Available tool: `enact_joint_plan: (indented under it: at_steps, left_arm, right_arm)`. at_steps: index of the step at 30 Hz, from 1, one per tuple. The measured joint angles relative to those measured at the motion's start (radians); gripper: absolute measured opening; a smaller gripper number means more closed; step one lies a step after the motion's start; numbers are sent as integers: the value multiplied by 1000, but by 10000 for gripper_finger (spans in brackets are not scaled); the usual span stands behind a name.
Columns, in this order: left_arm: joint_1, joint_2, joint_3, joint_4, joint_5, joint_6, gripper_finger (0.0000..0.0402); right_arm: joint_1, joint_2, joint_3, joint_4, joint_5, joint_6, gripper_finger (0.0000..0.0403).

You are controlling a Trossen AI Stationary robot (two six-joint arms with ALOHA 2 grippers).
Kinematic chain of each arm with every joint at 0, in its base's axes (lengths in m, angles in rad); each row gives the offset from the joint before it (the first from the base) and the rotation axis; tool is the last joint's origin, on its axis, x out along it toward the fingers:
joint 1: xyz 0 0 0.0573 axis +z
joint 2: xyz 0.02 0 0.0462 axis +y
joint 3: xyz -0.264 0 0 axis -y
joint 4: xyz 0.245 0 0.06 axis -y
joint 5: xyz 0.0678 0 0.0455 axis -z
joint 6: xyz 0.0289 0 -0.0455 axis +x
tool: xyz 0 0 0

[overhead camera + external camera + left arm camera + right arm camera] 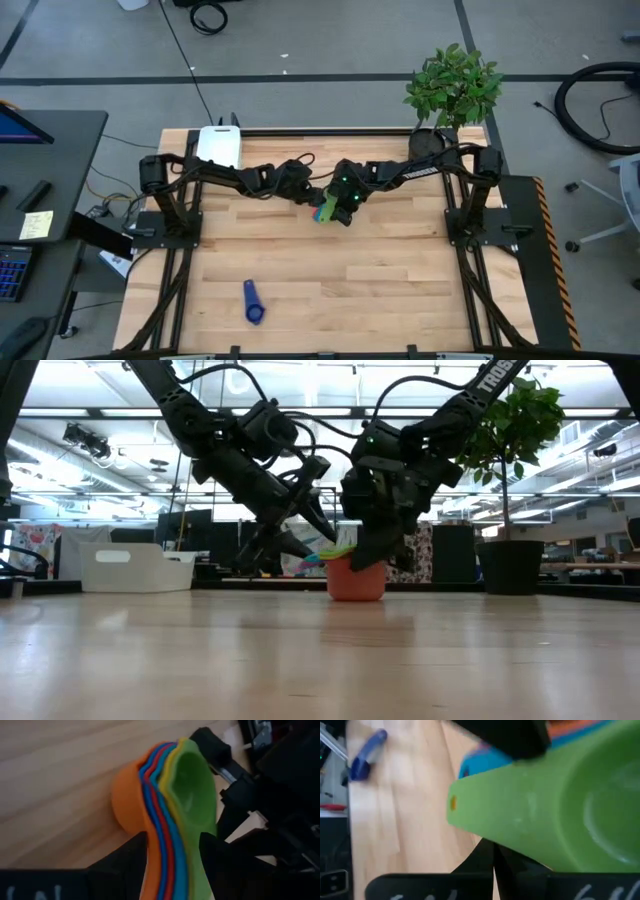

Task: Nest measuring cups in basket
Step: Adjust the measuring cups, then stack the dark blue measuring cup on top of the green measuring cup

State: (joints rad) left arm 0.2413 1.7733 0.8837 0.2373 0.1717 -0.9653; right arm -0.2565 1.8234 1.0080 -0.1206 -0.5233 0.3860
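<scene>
Between both pincers, nested measuring cups (167, 805), handles clamped

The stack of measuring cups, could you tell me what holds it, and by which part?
The left tool grips the nested stack by its handles. The right tool is at the green cup; its hold cannot be told.
</scene>
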Motion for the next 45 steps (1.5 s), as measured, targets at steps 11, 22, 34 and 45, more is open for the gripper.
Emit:
enact_joint_plan:
  at_steps: [11, 22, 34, 45]
  left_arm:
    - [-17, 0, 0, 3, -41, -5, 185]
    - [53, -134, -1, -221, -37, 90, 185]
    - [-141, -582, 1, -669, 59, 128, 185]
    - [-631, -643, 1, -753, -228, -415, 185]
  right_arm:
    - [-3, 0, 0, 7, -39, 4, 4]
    - [2, -163, 0, -62, -49, -58, 4]
    - [-8, -516, 0, -269, 176, -231, 4]
    - [-13, -594, 0, -370, 242, -265, 4]
